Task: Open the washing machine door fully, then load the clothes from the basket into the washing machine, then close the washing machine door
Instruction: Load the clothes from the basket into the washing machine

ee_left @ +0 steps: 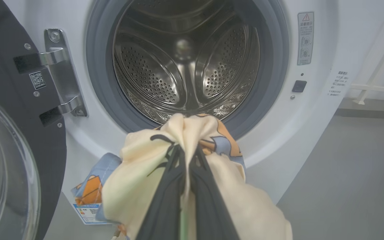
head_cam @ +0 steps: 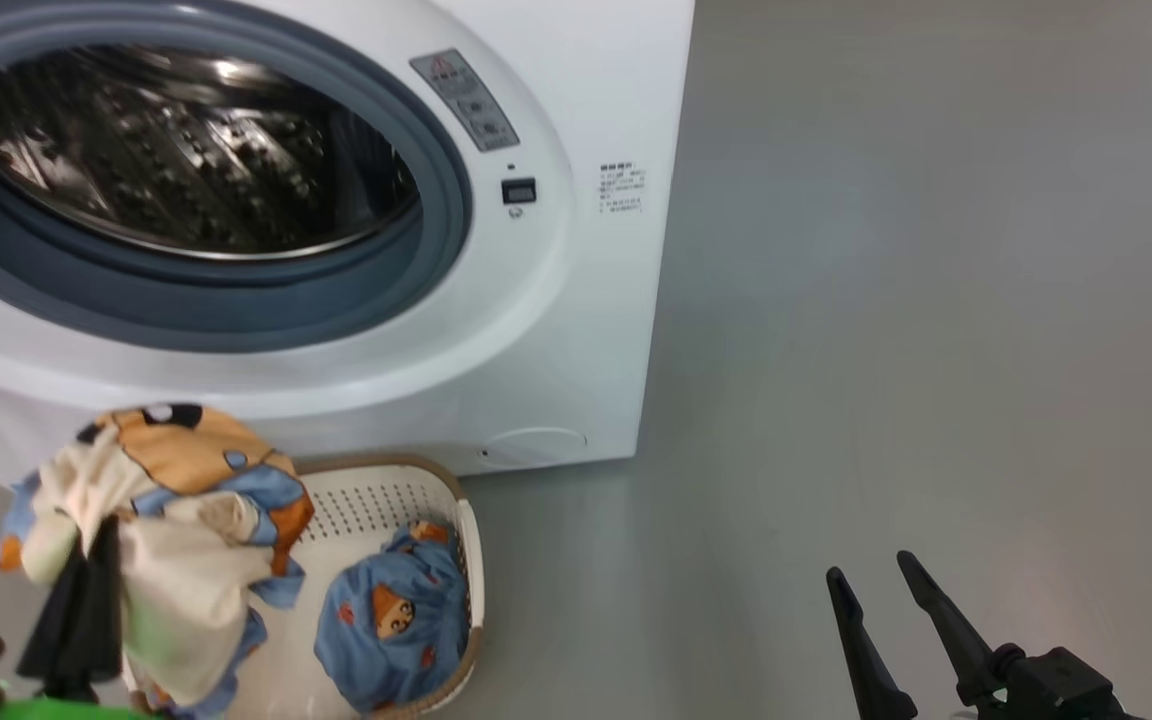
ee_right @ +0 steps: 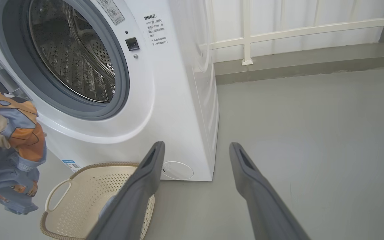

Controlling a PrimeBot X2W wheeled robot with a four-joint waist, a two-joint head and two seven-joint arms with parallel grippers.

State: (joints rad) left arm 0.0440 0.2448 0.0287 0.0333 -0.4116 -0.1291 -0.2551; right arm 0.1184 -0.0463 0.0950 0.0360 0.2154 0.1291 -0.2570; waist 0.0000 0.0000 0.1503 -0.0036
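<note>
The white washing machine (head_cam: 576,300) stands with its steel drum (ee_left: 185,66) exposed. Its black-ringed door (ee_left: 8,133) is swung wide to the left on a metal hinge (ee_left: 58,76). My left gripper (ee_left: 187,150) is shut on one garment of the clothes (ee_left: 138,186), cream side out, hanging above the basket and just below the drum mouth; the same garment (head_cam: 176,520) shows in the head view. A second blue bear-print garment (head_cam: 396,620) lies in the cream basket (head_cam: 376,500) on the floor before the machine. My right gripper (head_cam: 881,580) is open and holds nothing, well above the floor to the right.
Grey floor (head_cam: 936,300) stretches to the right of the machine. A white railing (ee_right: 295,33) and a low kerb run along the back wall. The open door stands at the left of the machine's front.
</note>
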